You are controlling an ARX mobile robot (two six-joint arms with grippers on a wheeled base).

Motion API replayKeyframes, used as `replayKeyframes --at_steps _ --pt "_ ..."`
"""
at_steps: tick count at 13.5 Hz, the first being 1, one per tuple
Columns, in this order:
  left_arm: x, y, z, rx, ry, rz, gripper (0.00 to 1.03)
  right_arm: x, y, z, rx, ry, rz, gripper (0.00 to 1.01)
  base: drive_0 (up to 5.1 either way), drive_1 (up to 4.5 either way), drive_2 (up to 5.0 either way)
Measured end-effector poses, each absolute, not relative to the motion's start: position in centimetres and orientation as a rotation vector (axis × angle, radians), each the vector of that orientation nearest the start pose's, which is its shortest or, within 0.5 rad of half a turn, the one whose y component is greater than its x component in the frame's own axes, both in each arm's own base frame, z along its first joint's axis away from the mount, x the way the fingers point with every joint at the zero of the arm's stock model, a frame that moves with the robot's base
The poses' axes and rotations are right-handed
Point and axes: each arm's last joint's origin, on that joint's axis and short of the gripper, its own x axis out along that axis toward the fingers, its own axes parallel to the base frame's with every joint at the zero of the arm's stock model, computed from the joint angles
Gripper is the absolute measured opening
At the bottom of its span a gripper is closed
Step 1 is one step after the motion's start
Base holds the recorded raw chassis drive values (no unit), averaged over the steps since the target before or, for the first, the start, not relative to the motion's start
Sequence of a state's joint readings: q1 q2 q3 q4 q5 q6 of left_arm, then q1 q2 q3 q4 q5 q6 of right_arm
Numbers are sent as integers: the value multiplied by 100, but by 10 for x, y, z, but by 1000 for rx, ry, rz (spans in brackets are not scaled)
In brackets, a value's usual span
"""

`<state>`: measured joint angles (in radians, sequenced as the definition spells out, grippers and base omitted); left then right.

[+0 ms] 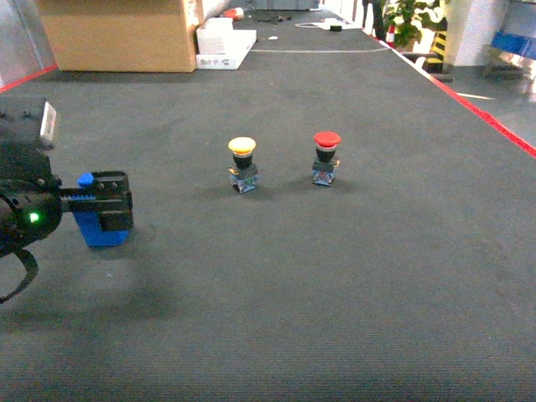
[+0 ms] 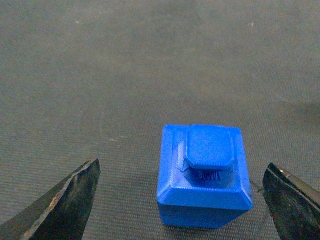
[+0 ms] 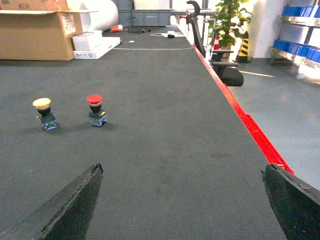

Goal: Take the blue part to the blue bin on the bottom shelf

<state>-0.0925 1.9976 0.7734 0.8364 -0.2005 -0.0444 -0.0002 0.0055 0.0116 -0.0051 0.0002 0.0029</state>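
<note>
Dark grey carpeted floor carries the blue part and the two push buttons; a red stripe runs along its right edge, with smooth grey flooring beyond. At the far left corner sits a large cardboard box, with flat white boxes just beside it. A potted plant and an office chair stand past the red stripe, and blue bins sit on racking at the far right.

Blue part: a blocky blue piece with an octagonal cap on top, standing upright on the carpet near the left edge. The left gripper is at the part, its fingers spread wide. In the left wrist view the part stands between the two dark fingertips, nearer the right-hand one, with carpet visible on both sides. No contact can be seen.

Yellow push button and red push button: both upright near the middle of the carpet, side by side, well apart from the blue part.

Right gripper: fingers spread wide over bare carpet, holding nothing, near the red-striped edge.
</note>
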Motion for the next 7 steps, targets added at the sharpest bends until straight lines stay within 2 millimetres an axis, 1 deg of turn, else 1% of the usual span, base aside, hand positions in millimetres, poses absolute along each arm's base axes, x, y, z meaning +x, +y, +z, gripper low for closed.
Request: replayKeyframes --at_steps 1,3,4,5,7 --pt "365 -28 88 14 409 119 98 97 0 167 2 -1 0 98 0 0 0" --pt "382 -27 77 6 440 138 98 97 0 167 3 -1 0 98 0 0 0" --pt "388 -28 73 2 442 138 90 97 0 167 2 -1 0 98 0 0 0" --pt "392 -27 69 -6 464 133 75 97 0 167 2 -1 0 98 0 0 0" --pt "394 -28 69 -23 470 124 47 97 0 167 2 -1 0 98 0 0 0"
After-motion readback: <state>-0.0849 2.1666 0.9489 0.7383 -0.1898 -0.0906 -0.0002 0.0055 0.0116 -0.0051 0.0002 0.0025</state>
